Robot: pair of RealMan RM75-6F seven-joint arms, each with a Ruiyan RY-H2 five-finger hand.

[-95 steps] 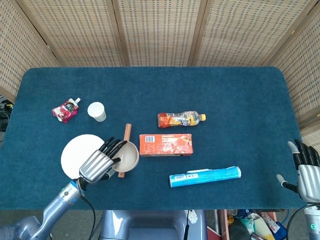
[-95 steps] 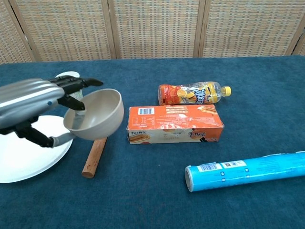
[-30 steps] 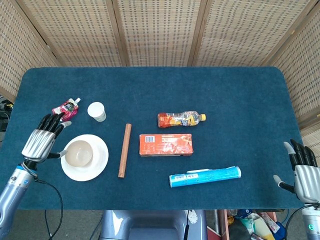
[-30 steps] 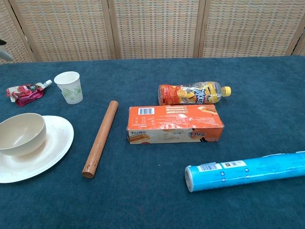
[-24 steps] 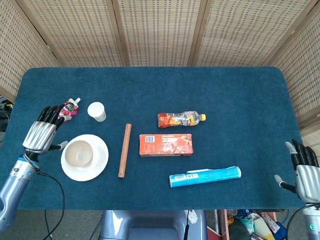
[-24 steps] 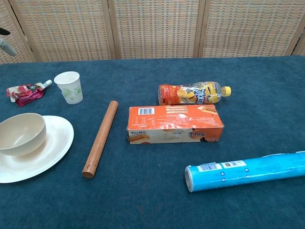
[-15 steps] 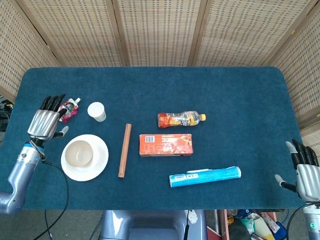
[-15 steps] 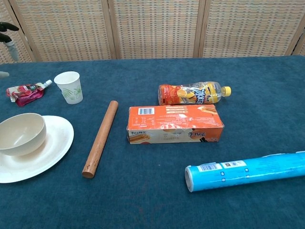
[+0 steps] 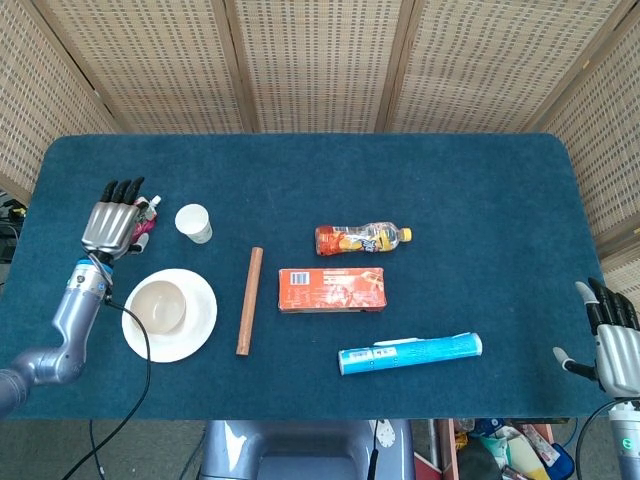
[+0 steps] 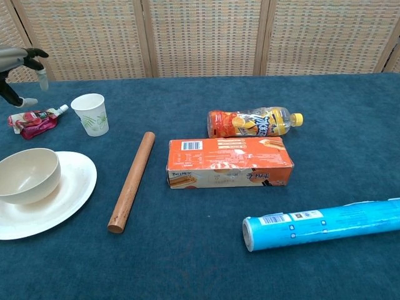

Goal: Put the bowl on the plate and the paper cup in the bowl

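A smooth beige bowl [image 9: 157, 306] sits on the round white plate [image 9: 199, 322]; the ribbed paper cup [image 9: 194, 223] stands at its 12 o'clock. Both metal hands, left [image 9: 112, 229] and right [image 9: 615, 350], hold nothing, fingers spread.

Cream bowl [image 10: 27, 174], white plate [image 10: 65, 200], green-leafed white cup [image 10: 90, 114], orange box [image 10: 229, 162], dark-blue tablecloth [image 10: 350, 150].

Blue table [image 9: 480, 190] carries plate [image 9: 200, 325], paper cup [image 9: 194, 222], wooden rod [image 9: 249, 300], box [image 9: 331, 289], bottle [image 9: 362, 239], tube [image 9: 410, 353], apparently a pouch [image 10: 32, 120].

bright, even light; faint, soft shadows
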